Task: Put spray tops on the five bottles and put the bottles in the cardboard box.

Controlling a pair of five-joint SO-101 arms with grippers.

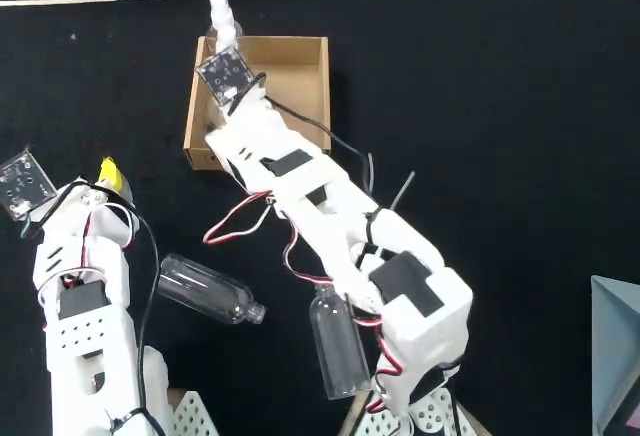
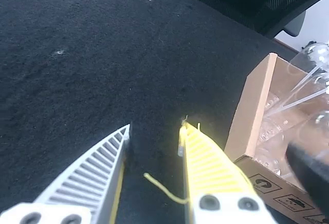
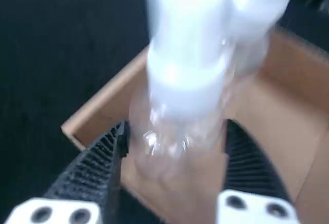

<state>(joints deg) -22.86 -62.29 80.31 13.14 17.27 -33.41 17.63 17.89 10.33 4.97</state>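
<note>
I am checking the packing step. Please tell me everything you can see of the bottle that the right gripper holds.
The bottle looks like clear, thin plastic, and a white spray top is fitted on its neck. It stands roughly upright between the two black fingers of the right gripper, which press on its sides. It is held over a corner of the open cardboard box. The spray top rises above the box's rim. Whether the bottle's base touches the box floor cannot be told.

I note a capped bottle [image 1: 222,18] upright over the cardboard box's [image 1: 295,71] far corner. One uncapped bottle [image 1: 208,289] and a second uncapped bottle [image 1: 338,341] lie flat toward the surface's near edge.
</note>
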